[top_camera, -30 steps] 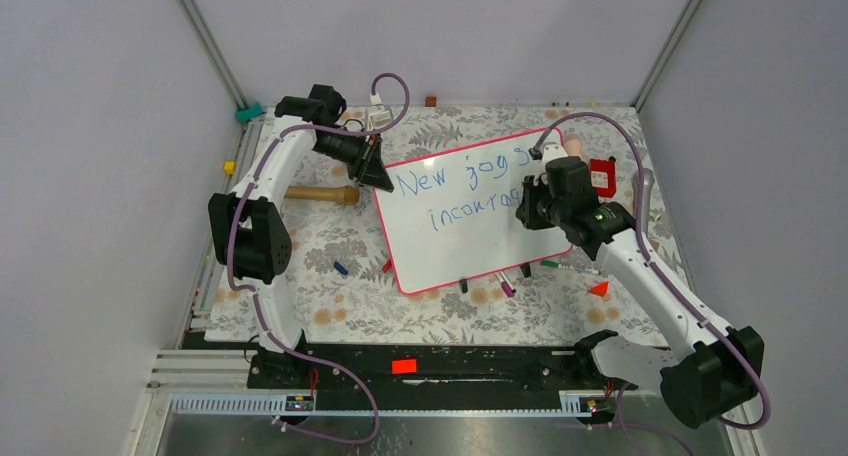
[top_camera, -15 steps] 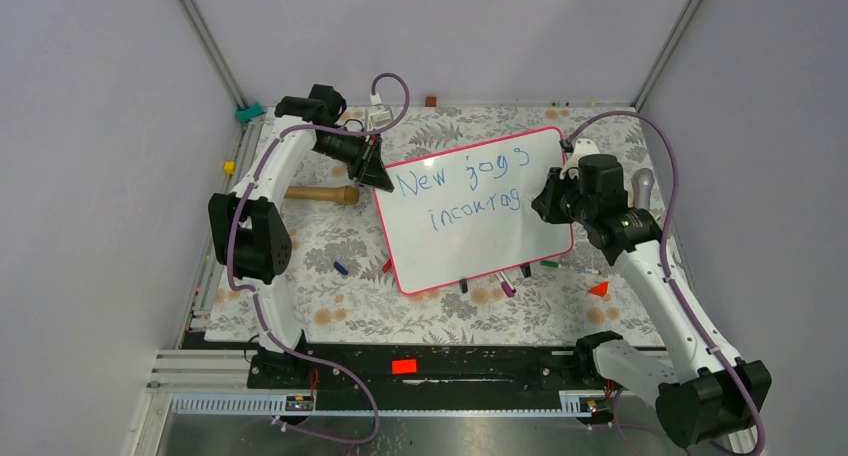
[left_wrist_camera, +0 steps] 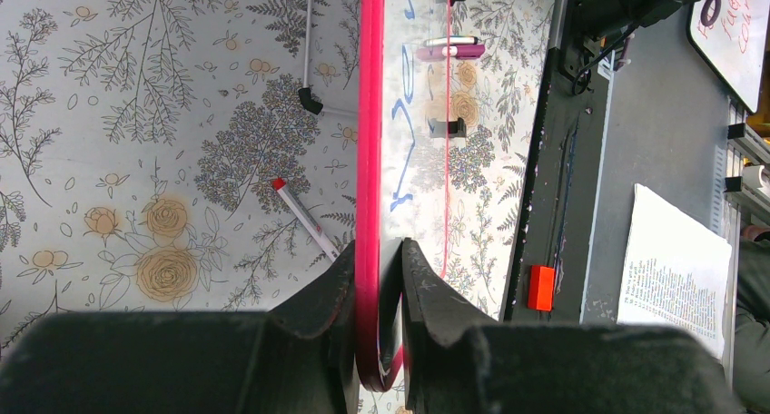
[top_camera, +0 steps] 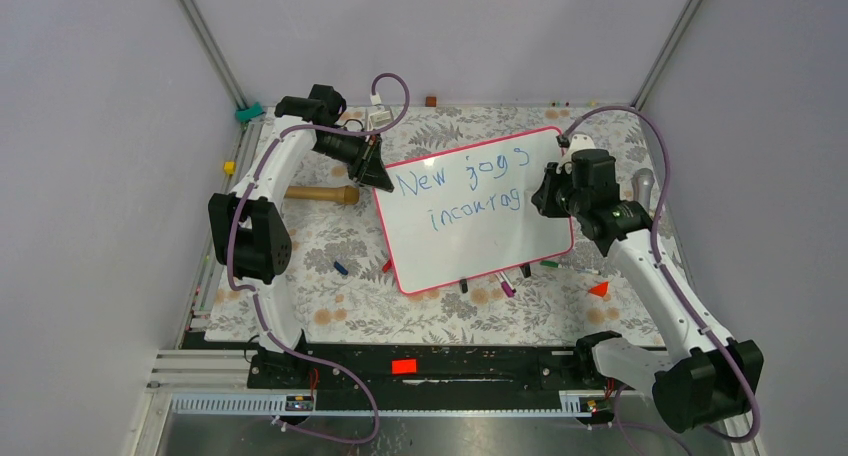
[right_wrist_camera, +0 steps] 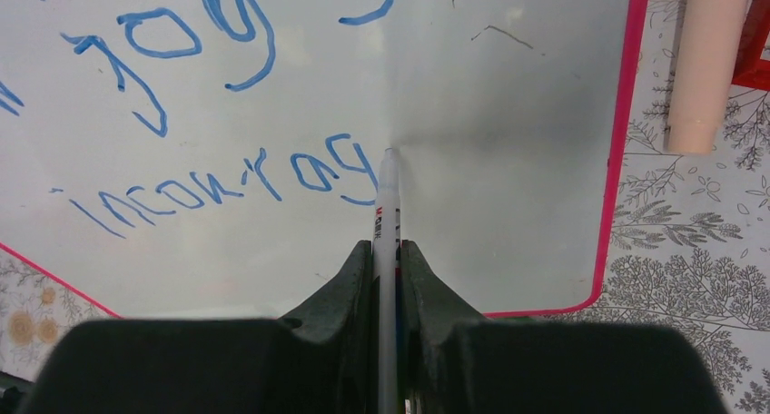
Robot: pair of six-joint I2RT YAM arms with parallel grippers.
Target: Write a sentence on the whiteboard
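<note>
Whiteboard [top_camera: 480, 246] with a pink frame is propped askew above the flowered table [top_camera: 330, 306], centre-right. Its blue sentence [top_camera: 462, 191] reads roughly "New jogs incourag" over two lines. The last word looks unfinished, so more writing likely remains. The right gripper [right_wrist_camera: 386, 251] is clamped on a white marker [right_wrist_camera: 389, 187], tip beside the last letter. The left gripper [left_wrist_camera: 377, 255] pinches the board's frame. Loose pens [top_camera: 507, 289] and a wooden roller [top_camera: 320, 193] lie nearby, off the writing surface.

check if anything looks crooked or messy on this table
The whiteboard sits crooked, turned at an angle to the edges of the table. Loose markers lie scattered along its near edge. The writing slants with the board, and its second line looks misspelled.
</note>
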